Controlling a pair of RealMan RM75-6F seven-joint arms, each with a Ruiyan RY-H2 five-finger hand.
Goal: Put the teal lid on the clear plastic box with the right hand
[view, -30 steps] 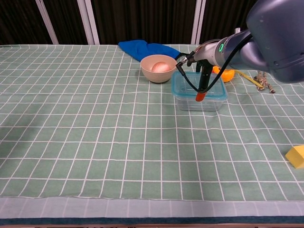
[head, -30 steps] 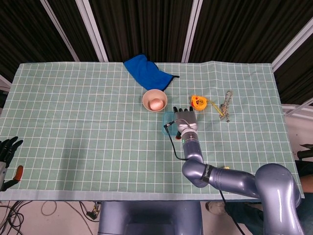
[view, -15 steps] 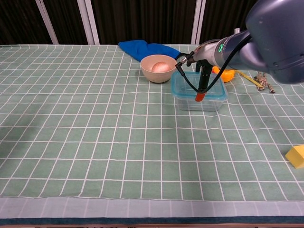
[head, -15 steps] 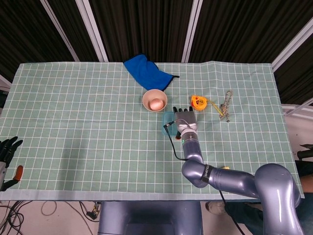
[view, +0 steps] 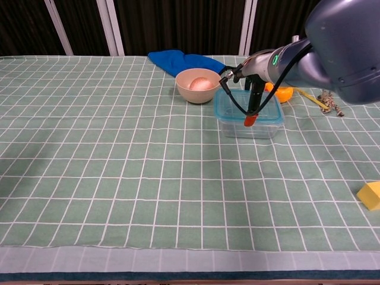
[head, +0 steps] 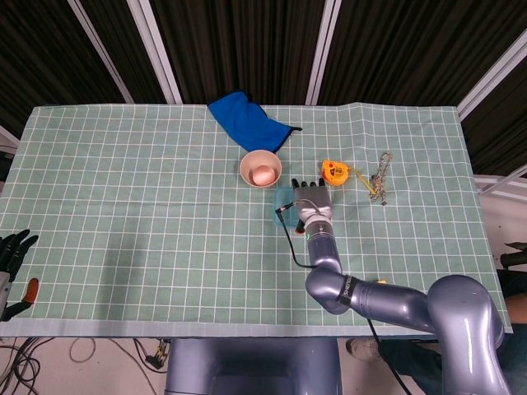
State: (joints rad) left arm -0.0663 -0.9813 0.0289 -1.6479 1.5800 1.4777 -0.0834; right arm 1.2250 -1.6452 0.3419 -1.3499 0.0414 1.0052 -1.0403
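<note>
Your right hand (head: 310, 196) hangs above the clear box (view: 249, 122), which stands on the green checked tablecloth (head: 148, 206) right of the table's middle, toward the far edge. The teal lid (view: 235, 108) already lies flat on the box's rim, covering it. In the head view the back of the hand and its dark fingers (head: 306, 186) hide most of the box, and only a teal corner shows at the hand's left. In the chest view a dark part with an orange tip (view: 250, 120) points down at the lid's near edge; whether it touches the lid cannot be told. The right hand's fingers are spread, but whether it holds anything cannot be told from either view.

Your left hand (head: 14, 249) shows only in the head view, over the table's near-left corner, its dark fingers apart and holding nothing.

A pinkish bowl (view: 198, 85) with a round pink thing (head: 263, 174) inside stands just beside the box, on its far-left side. A blue cloth (head: 245, 121) lies crumpled behind the bowl, at the far edge. An orange tape measure (head: 333, 170) sits near the box's far-right side, and a coiled cord (head: 381, 176) lies further right. A yellow block (view: 369, 195) rests near the right edge, well apart from the box.
</note>
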